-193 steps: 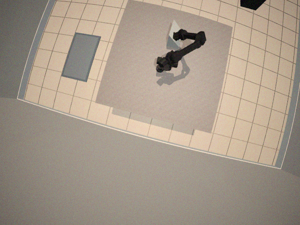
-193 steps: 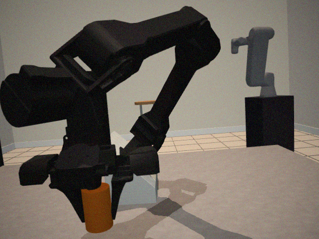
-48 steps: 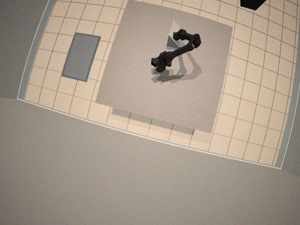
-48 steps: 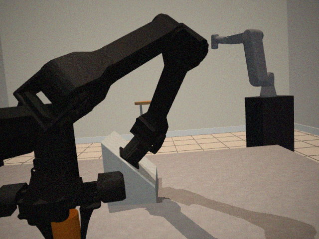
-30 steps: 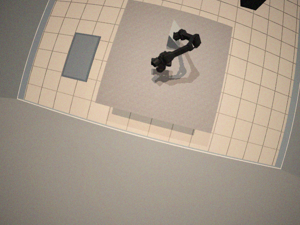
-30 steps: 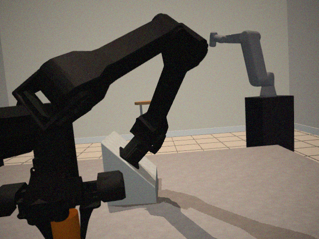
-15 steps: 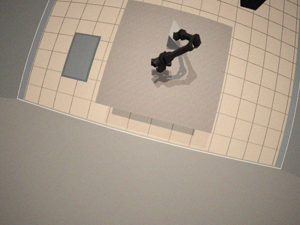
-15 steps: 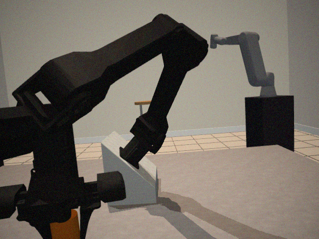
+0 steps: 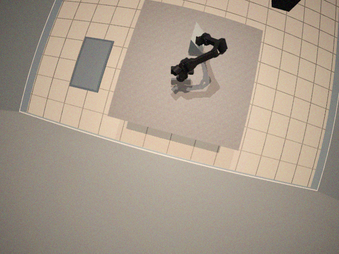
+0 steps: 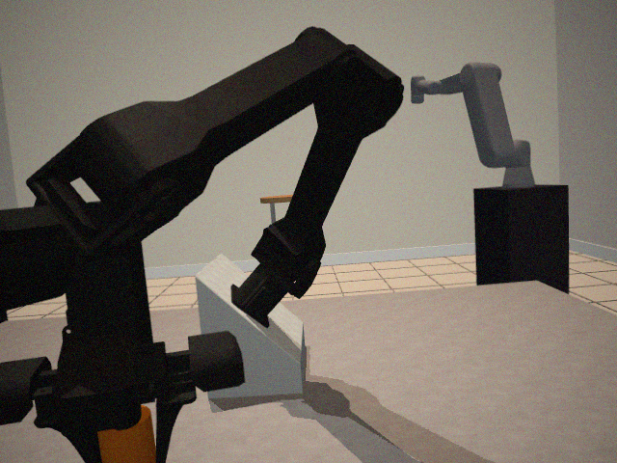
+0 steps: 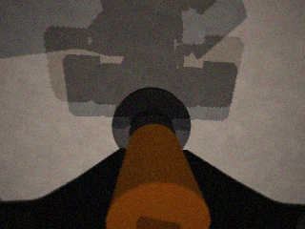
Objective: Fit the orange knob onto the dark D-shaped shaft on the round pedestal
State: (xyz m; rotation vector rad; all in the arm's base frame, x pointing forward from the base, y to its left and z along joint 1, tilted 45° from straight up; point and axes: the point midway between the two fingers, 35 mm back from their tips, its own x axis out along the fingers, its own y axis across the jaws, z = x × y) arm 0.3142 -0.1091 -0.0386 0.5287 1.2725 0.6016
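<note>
The orange knob [image 10: 126, 441] [image 11: 154, 167] is upright between the fingers of my gripper [image 11: 153, 155], which is shut on it. In the exterior view the knob's lower part is cut off by the frame's bottom edge. In the wrist view the round dark pedestal [image 11: 152, 99] lies beyond the knob's lower end, which overlaps it near its middle. A smaller, darker round patch shows around that lower end. The shaft cannot be made out, and I cannot tell how far the knob is down. In the top view the arm hides the knob.
A pale wedge-shaped block [image 9: 196, 29] [image 10: 249, 353] stands at the arm's base end. The arm's shadow falls across the grey table top [image 9: 153, 109]. A grey robot [image 10: 486, 120] on a black stand [image 10: 521, 233] is in the background. A blue-grey rectangle [image 9: 91, 64] lies on the tiled floor.
</note>
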